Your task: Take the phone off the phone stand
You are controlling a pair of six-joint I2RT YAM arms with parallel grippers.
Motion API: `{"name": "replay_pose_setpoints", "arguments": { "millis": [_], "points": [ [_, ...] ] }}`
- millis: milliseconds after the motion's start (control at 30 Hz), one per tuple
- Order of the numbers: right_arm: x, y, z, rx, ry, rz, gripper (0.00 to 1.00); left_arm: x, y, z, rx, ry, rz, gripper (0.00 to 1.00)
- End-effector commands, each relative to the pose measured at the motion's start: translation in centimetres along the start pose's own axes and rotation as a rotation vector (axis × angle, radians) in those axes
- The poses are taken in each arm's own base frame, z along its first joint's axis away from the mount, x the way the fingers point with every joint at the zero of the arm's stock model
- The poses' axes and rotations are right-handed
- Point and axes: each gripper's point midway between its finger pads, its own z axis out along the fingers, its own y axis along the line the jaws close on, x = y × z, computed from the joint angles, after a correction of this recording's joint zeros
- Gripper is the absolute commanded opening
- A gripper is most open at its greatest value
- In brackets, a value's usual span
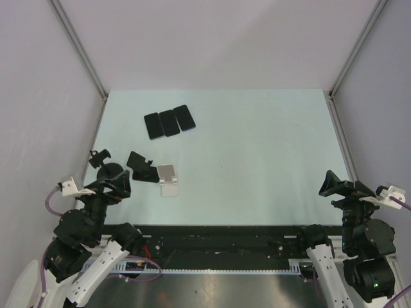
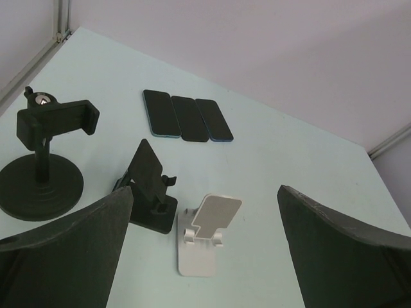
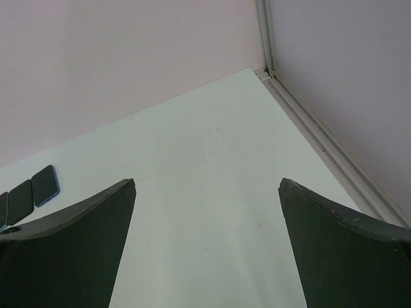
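Phones lying flat beyond black stand (image 2: pixel 157 215) near the table's left edge, ahead of left gripper (image 2: pixel 205 189), fingers wide apart, right gripper (image 3: pixel 207 181) likewise spread, near right edge, well apart from phones

The right gripper (image 3: pixel 207 183) stood wide apart, its two dark fingers (image 3: pixel 77 256) framing bare pale table (image 3: pixel 212 147). Beyond the left finger, at the far left edge, dark phones (image 3: pixel 45 185) lay flat side by side. Beyond the right finger a metal rail (image 3: pixel 321 141) ran to the wall (image 3: pixel 128 58) corner.
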Motion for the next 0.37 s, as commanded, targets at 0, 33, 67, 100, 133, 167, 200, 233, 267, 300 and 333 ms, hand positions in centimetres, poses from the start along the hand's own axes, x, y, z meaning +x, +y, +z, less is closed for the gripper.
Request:
{"name": "replay_pose_setpoints", "arguments": {
  "millis": [0, 33, 67, 100, 133, 167, 200, 233, 267, 300, 333],
  "points": [
    [-0.21, 0.68, -0.02, -0.036, 0.000, 0.018, 1.00, -1.24, 1.02, -1.88, 0.029, -0.090, -0.131, 1.00],
    [-0.17, 0.74, 0.00, -0.038, 0.002, 0.016, 1.00, -1.07, 1.03, -1.77, 0.025, -0.086, -0.132, 1.00],
    [-0.15, 0.77, 0.03, -0.039, 0.004, 0.016, 1.00, -0.94, 1.04, -1.72, 0.022, -0.084, -0.138, 1.00],
    [-0.15, 0.75, 0.03, -0.038, 0.004, 0.016, 1.00, -0.77, 1.08, -1.61, 0.018, -0.082, -0.138, 1.00],
    [-0.14, 0.80, 0.09, -0.039, 0.006, 0.017, 1.00, -0.72, 1.08, -1.59, 0.018, -0.081, -0.141, 1.00],
    [-0.08, 0.88, 0.15, -0.042, 0.010, 0.014, 1.00, -0.62, 1.09, -1.53, 0.015, -0.079, -0.143, 1.00],
    [-0.08, 0.92, 0.18, -0.044, 0.010, 0.012, 1.00, -0.52, 1.09, -1.51, 0.016, -0.076, -0.141, 1.00],
    [0.00, 0.98, 0.22, -0.046, 0.015, 0.012, 1.00, -0.48, 1.06, -1.48, 0.017, -0.075, -0.143, 1.00],
    [0.04, 1.11, 0.27, -0.051, 0.018, 0.010, 1.00, -0.46, 1.09, -1.49, 0.015, -0.075, -0.142, 1.00],
    [0.08, 1.16, 0.29, -0.054, 0.020, 0.008, 1.00, -0.40, 1.06, -1.46, 0.016, -0.073, -0.144, 1.00],
    [-0.05, 1.26, 0.25, -0.060, 0.015, 0.011, 1.00, -0.38, 1.07, -1.43, 0.015, -0.074, -0.146, 1.00]
  ]
}}
